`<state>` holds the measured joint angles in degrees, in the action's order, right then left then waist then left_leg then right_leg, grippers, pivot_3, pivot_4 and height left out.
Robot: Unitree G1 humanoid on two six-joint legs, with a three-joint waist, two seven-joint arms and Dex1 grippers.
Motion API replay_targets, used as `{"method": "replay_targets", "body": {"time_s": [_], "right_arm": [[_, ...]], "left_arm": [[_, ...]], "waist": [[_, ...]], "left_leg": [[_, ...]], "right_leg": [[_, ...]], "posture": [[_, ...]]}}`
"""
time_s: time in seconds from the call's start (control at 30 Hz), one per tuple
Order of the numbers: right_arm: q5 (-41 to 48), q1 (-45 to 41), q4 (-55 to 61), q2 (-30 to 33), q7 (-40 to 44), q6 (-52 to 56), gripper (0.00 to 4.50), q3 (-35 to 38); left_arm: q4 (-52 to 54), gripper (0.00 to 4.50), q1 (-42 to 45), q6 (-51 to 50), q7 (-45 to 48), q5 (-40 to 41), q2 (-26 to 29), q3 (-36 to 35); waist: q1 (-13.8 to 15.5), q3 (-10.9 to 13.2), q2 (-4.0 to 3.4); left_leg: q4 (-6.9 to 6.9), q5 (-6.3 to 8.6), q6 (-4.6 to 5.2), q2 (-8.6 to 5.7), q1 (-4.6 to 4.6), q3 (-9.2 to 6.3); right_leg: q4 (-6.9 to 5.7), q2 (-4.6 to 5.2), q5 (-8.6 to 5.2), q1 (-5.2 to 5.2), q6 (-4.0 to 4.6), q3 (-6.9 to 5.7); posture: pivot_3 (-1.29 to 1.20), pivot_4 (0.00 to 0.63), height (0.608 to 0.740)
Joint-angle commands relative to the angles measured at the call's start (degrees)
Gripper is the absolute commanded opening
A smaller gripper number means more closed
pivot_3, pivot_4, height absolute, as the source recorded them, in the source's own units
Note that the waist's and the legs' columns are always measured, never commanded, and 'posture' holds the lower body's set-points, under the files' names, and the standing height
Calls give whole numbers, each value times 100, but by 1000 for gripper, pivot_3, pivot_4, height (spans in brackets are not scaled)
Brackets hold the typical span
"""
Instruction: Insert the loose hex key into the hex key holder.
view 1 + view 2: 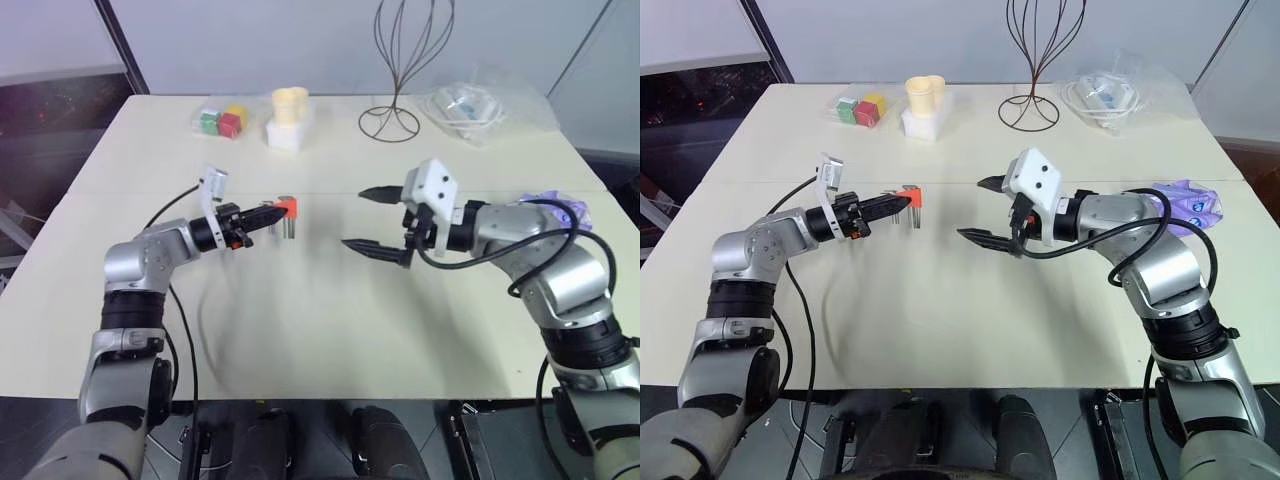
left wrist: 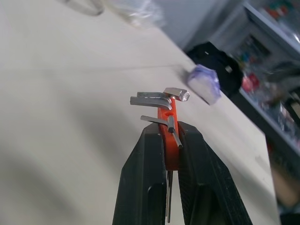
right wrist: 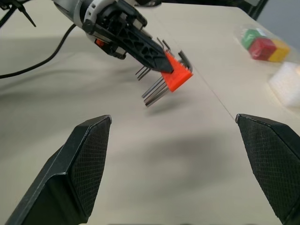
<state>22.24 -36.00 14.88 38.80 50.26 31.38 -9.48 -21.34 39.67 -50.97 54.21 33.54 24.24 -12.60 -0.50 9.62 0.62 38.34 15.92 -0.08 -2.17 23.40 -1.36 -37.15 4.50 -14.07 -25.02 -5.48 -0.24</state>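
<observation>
My left gripper (image 1: 270, 212) is shut on the hex key holder (image 1: 288, 207), a small red-orange block held above the table left of centre. Several grey rods stick out of the holder (image 2: 169, 140), their bent ends fanned past the fingers (image 2: 145, 178). My right gripper (image 1: 354, 218) hovers to the right of the holder, pointing at it, open wide with nothing between its fingers. In the right wrist view the holder (image 3: 178, 77) hangs ahead of the open right gripper (image 3: 172, 118), apart from it. The loose hex key is out of view as a separate piece.
At the table's far side stand coloured cubes (image 1: 222, 121), yellow cups on a white block (image 1: 290, 105), a wire stand (image 1: 390, 120) and a clear plastic bag (image 1: 470, 105). A purple bundle (image 1: 560, 208) lies at the right edge. A black cable (image 1: 170, 205) trails from my left arm.
</observation>
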Motion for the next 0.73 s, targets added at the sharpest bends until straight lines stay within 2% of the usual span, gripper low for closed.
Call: {"method": "replay_targets", "body": {"time_s": [0.03, 0.1, 0.23, 0.4, 0.57, 0.73], "right_arm": [[-108, -118, -39, -111, 51, -210, 4413, 37], [-127, -121, -60, -150, 74, -217, 4413, 47], [-148, -81, -55, -174, 94, -182, 4446, 96], [-140, 4, 3, -90, 111, -109, 4446, 173], [-36, 313, 135, 290, 265, 25, 4446, 433], [352, 708, 40, 404, 149, 338, 4446, 1161]], "left_arm": [[-66, 0, -99, -282, -349, 99, -61, -72], [-274, 0, -132, -302, -547, -80, -17, 37], [-663, 1622, -115, -254, -739, -238, 76, 78], [-771, 4124, 2, 353, -777, -634, 336, 270], [-218, 4124, -181, 1503, -525, -1219, 1079, 528], [895, 4124, -553, 1631, -521, -954, 1383, 156]], "waist": [[-3, -1, 1], [-9, -1, 2], [-13, -1, 2], [-11, -3, 2], [-38, -3, 4], [22, -3, 4]], "left_leg": [[0, 0, 0, 0, 0, -1], [0, 0, -1, 0, -1, -1], [-1, -2, -4, 0, -2, -1], [-1, -4, -8, 0, -6, -1], [-10, -4, -11, 2, -8, 0], [-11, -3, -10, 1, -5, -2]], "right_leg": [[1, 0, 0, 1, 0, 0], [0, 0, 0, 0, 0, 0], [0, 0, 0, 0, 0, 0], [0, 3, 0, 3, 1, 0], [3, 8, -1, -1, 2, 2], [11, 22, -1, 4, 2, 7]], "posture": [[0, 150, 740], [0, 150, 740], [0, 150, 740], [0, 150, 740], [0, 150, 740], [0, 150, 740]]}}
